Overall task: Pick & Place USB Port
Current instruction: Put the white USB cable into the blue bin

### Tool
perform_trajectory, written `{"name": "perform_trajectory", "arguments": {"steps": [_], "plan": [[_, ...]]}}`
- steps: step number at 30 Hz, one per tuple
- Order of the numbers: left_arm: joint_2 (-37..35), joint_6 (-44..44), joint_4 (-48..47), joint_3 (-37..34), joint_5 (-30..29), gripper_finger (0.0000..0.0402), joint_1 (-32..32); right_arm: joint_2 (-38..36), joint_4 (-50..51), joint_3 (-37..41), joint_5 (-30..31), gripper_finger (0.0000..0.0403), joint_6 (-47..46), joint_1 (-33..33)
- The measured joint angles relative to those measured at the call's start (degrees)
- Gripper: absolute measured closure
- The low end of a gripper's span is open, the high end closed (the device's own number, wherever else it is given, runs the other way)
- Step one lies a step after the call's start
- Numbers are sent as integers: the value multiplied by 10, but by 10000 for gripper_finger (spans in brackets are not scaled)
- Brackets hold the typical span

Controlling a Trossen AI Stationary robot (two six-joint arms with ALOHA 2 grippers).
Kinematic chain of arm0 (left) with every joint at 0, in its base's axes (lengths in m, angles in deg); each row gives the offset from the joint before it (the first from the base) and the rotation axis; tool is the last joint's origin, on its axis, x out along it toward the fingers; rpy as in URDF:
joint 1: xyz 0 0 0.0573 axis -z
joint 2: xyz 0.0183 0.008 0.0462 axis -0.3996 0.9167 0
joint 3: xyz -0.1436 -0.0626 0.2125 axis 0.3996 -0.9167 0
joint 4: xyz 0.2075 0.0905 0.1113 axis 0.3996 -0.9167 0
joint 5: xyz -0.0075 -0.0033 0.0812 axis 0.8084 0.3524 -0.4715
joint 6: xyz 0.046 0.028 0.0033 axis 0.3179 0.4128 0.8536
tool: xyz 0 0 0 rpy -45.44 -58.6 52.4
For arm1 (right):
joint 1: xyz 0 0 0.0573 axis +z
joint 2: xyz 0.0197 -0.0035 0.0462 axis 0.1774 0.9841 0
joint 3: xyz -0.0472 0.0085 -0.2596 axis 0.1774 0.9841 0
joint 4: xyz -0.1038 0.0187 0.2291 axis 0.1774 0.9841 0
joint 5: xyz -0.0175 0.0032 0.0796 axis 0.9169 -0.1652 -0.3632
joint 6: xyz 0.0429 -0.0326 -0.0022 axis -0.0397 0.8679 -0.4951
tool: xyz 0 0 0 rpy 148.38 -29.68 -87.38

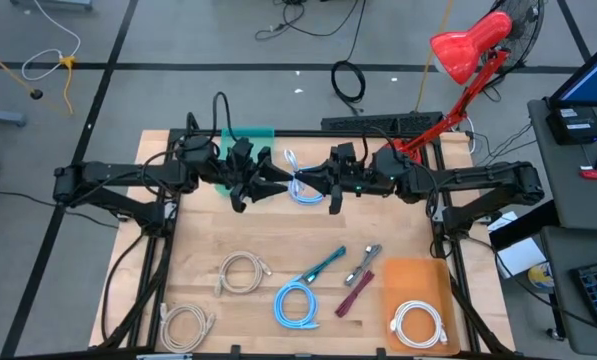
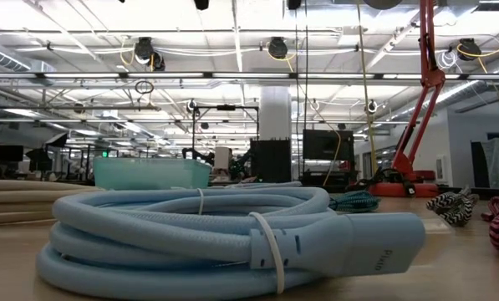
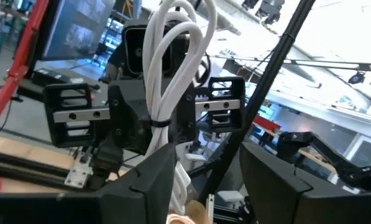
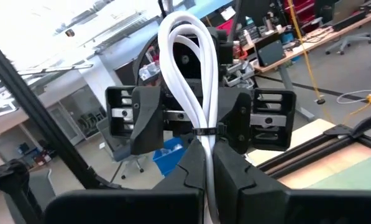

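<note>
white usb cable coil (image 4: 188, 74) held mid-air between both arms, above far-centre of table (image 1: 268, 235). right gripper (image 4: 208, 163) pinched tight on coil just below black tie (image 4: 205, 131). left gripper (image 3: 208, 165) facing it, fingers spread, coil passing by them; looks released, not certain. coil light, soft, floppy; loops sag and swing. best hold at tied waist, where strands bunch. teal bin (image 1: 246, 135) near, behind left arm.

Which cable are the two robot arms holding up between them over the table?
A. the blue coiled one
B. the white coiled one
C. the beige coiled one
B: the white coiled cable is pinched in the right gripper, with the left gripper open around it; the blue cable lies on the table.
</note>
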Motion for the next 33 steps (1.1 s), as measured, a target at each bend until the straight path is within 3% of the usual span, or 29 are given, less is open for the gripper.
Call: {"name": "perform_trajectory", "arguments": {"steps": [5,12,33], "plan": [[-2,-2,-50,1,19,228,-9,1,4,1,14,402,-3,19],[-14,12,-109,-2,-12,240,-16,0,-19,-1,16,402,-3,57],[-18,-10,-46,-1,12,240,-5,12,34,-1,48,402,-8,42]]}}
